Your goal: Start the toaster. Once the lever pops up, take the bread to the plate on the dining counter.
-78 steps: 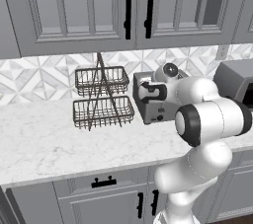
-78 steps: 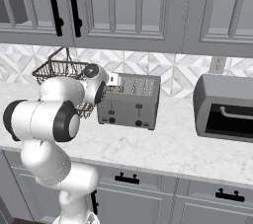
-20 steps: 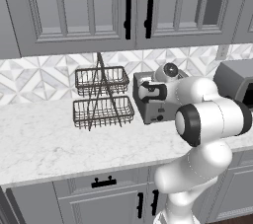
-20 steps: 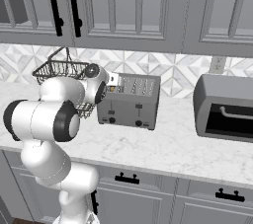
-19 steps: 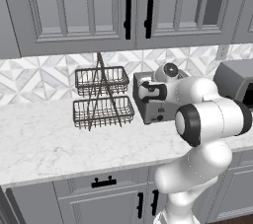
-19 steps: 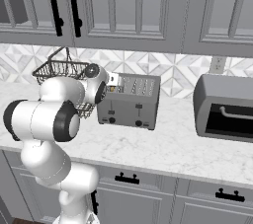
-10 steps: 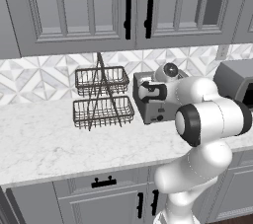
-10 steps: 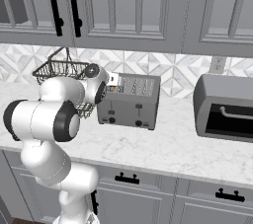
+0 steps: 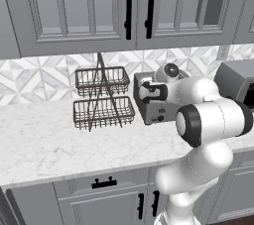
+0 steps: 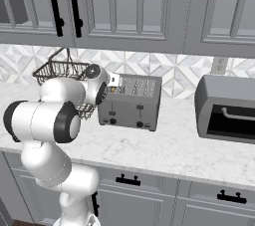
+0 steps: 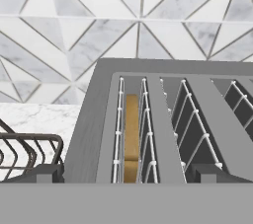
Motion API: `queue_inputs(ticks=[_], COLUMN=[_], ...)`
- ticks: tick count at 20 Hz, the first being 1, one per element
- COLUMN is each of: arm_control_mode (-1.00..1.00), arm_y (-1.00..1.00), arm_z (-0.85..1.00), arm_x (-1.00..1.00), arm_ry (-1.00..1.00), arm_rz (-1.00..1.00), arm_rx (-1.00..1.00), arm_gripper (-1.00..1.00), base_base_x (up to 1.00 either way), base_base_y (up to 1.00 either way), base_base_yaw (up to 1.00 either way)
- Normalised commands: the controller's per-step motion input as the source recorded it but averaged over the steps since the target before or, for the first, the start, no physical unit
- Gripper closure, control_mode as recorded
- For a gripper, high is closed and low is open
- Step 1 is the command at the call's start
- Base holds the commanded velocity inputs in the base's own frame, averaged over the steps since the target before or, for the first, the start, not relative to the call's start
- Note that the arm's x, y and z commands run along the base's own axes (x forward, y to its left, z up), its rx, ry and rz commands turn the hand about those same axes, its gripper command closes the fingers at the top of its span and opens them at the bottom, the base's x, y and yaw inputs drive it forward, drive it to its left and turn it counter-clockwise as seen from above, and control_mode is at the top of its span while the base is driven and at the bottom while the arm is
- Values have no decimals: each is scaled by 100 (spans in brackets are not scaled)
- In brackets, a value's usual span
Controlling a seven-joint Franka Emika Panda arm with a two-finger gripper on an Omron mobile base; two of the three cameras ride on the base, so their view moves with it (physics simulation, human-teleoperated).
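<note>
1. One toaster (image 10: 130,101), grey and boxy, stands on the marble worktop (image 10: 164,150) against the tiled backsplash (image 11: 74,30). Two dark knobs low on its front in the right base view.
2. Slots on top: the hand view shows one in full at left plus more to the right, each lined with white wire guides. Full count can't be told there.
3. One slice of bread (image 11: 131,136), tan-brown, sits upright in the leftmost slot, sunk between the guides.
4. One arm (image 9: 208,122), white with dark joints, bent over the toaster's left end.
5. Gripper (image 11: 126,176) is released: two dark fingertips stand wide apart at the bottom of the hand view, one outside the toaster's left wall, one over the middle slots. Nothing between them is grasped; the bread lies below, apart from both tips.
6. One two-tier wire basket (image 9: 101,97) stands just left of the toaster.
7. One toaster oven (image 10: 226,109) with a dark glass door and bar handle, right of the toaster and apart from it.
8. Wall cabinets (image 9: 124,6) above, with two black handles side by side on the doors in the left base view; base cabinets below also carry black pulls.
</note>
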Motion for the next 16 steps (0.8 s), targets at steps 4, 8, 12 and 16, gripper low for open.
queue_inputs(ticks=[4,8,12,16], arm_control_mode=[-100,-100,-100,-100], arm_y=[0,0,0,0], arm_z=[0,0,0,0], arm_x=[0,0,0,0], arm_ry=[0,0,0,0], arm_rz=[0,0,0,0], arm_rx=[0,0,0,0], arm_gripper=[-100,-100,-100,-100], base_base_x=[0,0,0,0], base_base_y=[0,0,0,0], base_base_yaw=[0,0,0,0])
